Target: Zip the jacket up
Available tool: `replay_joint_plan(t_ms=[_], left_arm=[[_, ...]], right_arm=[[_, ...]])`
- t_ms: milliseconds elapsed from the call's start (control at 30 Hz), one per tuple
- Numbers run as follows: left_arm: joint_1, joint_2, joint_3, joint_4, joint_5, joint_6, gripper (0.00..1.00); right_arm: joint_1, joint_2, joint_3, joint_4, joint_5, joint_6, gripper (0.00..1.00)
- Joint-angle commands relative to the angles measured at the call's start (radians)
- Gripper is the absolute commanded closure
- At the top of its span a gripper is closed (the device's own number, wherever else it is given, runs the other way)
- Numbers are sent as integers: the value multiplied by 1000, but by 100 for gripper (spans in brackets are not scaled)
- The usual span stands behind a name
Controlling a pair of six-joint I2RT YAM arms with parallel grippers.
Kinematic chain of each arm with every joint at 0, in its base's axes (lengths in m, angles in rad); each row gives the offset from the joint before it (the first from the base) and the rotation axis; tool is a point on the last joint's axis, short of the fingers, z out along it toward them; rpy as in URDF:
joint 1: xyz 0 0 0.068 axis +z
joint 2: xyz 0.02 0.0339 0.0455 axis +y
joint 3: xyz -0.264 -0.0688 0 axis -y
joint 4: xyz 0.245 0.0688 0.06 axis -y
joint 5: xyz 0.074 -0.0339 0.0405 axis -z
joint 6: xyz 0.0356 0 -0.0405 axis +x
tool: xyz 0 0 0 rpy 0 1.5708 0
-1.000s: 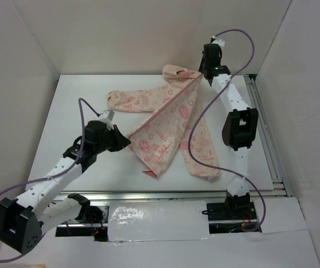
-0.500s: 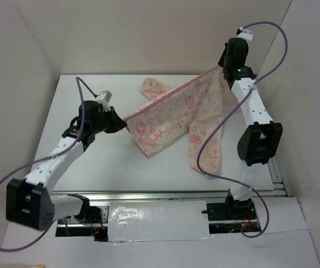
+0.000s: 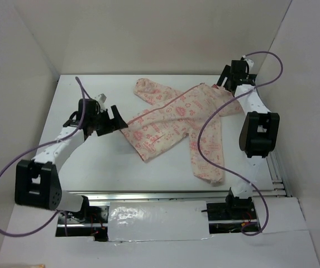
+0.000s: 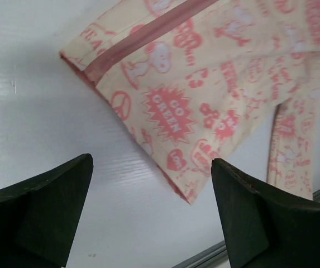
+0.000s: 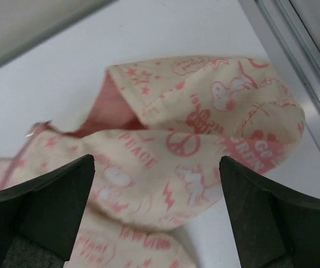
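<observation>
Jacket (image 3: 176, 120): spread flat on the white table (image 3: 92, 162), running diagonally from the hood at far right to the hem at centre-left; one sleeve points to the far left, the other toward the near edge.
Top view only: the garment's full outline and both arms.
Left wrist view only: the hem corner with a pink zipper band (image 4: 143, 42) and the printed lettering.
Right wrist view only: the hood (image 5: 215, 128) folded over, salmon lining (image 5: 112, 106) showing inside.
Obstruction: the right arm's purple cable (image 3: 204, 128) loops across the jacket in the top view.
Left gripper (image 3: 120, 118): jaws wide apart, holding nothing, just beside the hem corner.
Right gripper (image 3: 227, 78): jaws wide apart, holding nothing, over the hood.
</observation>
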State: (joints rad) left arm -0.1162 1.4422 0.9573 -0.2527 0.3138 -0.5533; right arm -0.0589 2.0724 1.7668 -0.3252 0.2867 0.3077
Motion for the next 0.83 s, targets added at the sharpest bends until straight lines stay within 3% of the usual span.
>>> replay_joint_plan(t_ms=[0, 167, 267, 500, 800], left_arm=[[-5, -200, 20, -6, 25, 13, 1], [-13, -406, -66, -31, 44, 20, 1], [-16, -523, -101, -62, 41, 6, 1], [-26, -817, -278, -72, 45, -36, 1], [-30, -858, -310, -54, 13, -60, 1]], right_arm=[[27, -280, -53, 72, -87, 22, 0], [37, -523, -271, 190, -181, 47, 0], [37, -652, -360, 172, -216, 102, 0], [54, -1009, -752, 264, -181, 191, 0], [83, -1157, -912, 288, -127, 194, 0]])
